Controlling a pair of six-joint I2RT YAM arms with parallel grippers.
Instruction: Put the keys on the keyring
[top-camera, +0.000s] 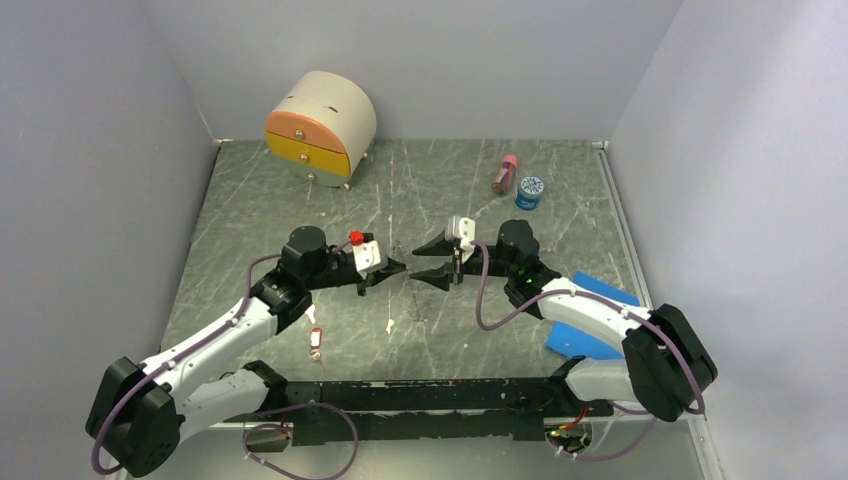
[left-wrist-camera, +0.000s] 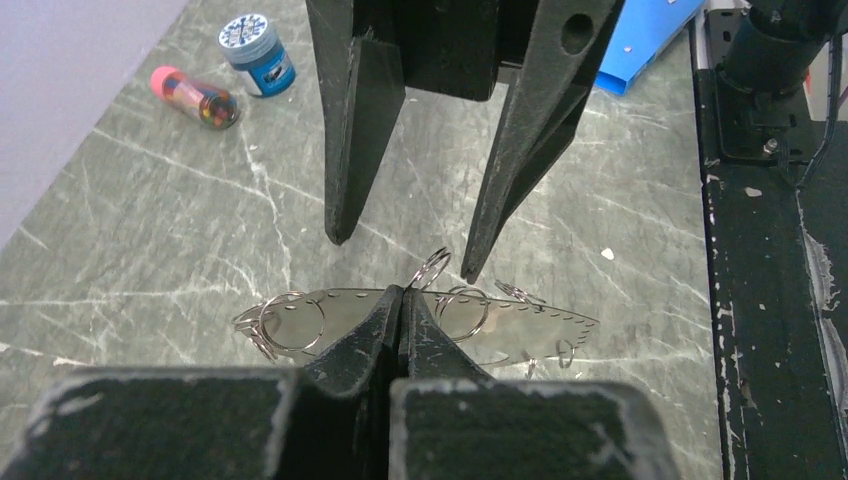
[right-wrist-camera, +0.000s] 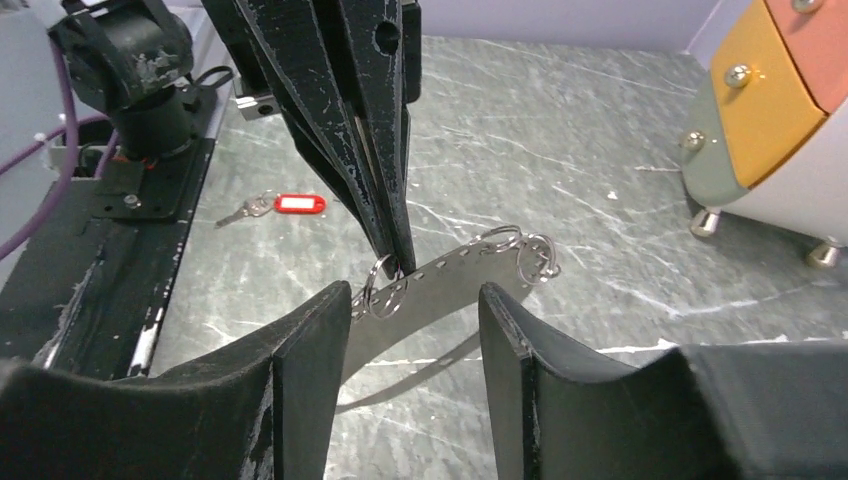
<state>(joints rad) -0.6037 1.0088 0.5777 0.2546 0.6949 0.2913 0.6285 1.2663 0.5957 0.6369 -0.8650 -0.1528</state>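
Note:
The keyring (left-wrist-camera: 520, 330) shows as a thin grey metal band with a row of holes and several small split rings (left-wrist-camera: 295, 322) on it, held well above the table. My left gripper (left-wrist-camera: 402, 296) is shut on its upper edge near the middle. My right gripper (right-wrist-camera: 412, 295) stands open facing it, both fingers on the same side of the band (right-wrist-camera: 450, 272) and not touching it. In the top view both grippers meet at mid-table, left (top-camera: 398, 268) and right (top-camera: 420, 262). One key with a red tag (top-camera: 316, 342) lies flat on the table near the left arm, and the same key (right-wrist-camera: 285, 205) appears in the right wrist view.
A rounded drawer cabinet (top-camera: 320, 125) stands at the back left. A pink bottle (top-camera: 505, 173) and a blue-lidded jar (top-camera: 530, 191) sit at the back right. A blue sheet (top-camera: 590, 330) lies under the right arm. A small white scrap (top-camera: 390, 324) lies near the black base rail (top-camera: 420, 395).

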